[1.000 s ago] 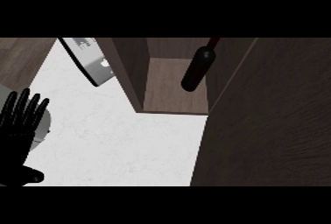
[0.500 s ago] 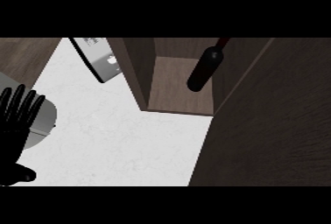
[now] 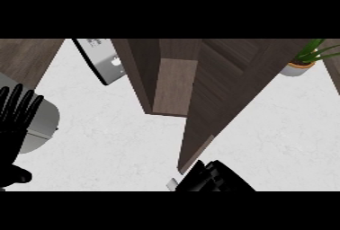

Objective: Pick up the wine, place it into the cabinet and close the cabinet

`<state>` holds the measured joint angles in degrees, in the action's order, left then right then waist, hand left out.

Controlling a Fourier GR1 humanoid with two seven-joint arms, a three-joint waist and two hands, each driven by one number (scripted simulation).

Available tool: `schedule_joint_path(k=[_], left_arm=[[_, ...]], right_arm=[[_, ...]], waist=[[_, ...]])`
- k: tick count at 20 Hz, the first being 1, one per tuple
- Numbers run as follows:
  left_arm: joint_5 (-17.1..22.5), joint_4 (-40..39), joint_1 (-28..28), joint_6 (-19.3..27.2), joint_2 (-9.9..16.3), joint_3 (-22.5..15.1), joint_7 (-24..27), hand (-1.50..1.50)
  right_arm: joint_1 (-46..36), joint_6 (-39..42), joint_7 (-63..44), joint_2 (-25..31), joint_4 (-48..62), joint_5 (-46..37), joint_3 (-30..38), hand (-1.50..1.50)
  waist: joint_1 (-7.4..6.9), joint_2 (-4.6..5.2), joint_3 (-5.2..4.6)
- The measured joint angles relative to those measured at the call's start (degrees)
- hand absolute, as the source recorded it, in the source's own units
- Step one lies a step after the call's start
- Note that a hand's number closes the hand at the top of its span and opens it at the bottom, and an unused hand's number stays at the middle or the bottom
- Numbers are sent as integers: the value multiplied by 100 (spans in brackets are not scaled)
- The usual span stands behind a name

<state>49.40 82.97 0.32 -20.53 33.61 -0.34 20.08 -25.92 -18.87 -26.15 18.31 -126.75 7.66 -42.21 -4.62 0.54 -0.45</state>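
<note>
Two black hands show at the lower edge of a steep downward look at a white counter. The robot's left hand rests at the view's left side, fingers straight, spread apart and pointing up, holding nothing. Behind it lies a grey rounded object, partly covered by the hand; what it is cannot be told.

The robot's right hand sits at the bottom centre, just below the lower corner of a dark wooden cabinet door. Its fingers lie close together and seem to meet the door's bottom edge; whether they are straight or curled cannot be told. A small pale piece shows just to the left of this hand.

The door runs as a long slanted panel from the top of the view down to that hand, covering most of the cabinet. A narrow strip of lighter wood from the cabinet's inside shows between the cabinet's dark side wall and the door. The wine bottle cannot be seen.

A flat silver device lies on the counter at upper left, just beside the cabinet. A potted green plant stands at upper right, well apart from both hands.
</note>
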Motion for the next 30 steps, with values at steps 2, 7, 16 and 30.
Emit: schedule_joint_path(k=[2, 7, 16, 30], left_arm=[[54, -40, 10, -23, 31, 81, -22, -150], [5, -101, 140, -93, 18, 216, 52, -150], [-93, -341, 189, -327, -20, 501, 35, -150], [-100, -492, 15, -562, -141, 807, -229, -150]], right_arm=[[-650, -75, -321, -533, 528, 49, 133, 150], [-2099, -273, -614, -1419, 2018, 331, 638, 150], [-2968, -86, 31, -1786, 3861, 1154, 1526, 150], [-2918, 1273, 1409, -1803, 5495, 1254, 2224, 150]], waist=[[47, -13, 8], [162, -29, 27], [334, -42, 40], [352, -182, 21]])
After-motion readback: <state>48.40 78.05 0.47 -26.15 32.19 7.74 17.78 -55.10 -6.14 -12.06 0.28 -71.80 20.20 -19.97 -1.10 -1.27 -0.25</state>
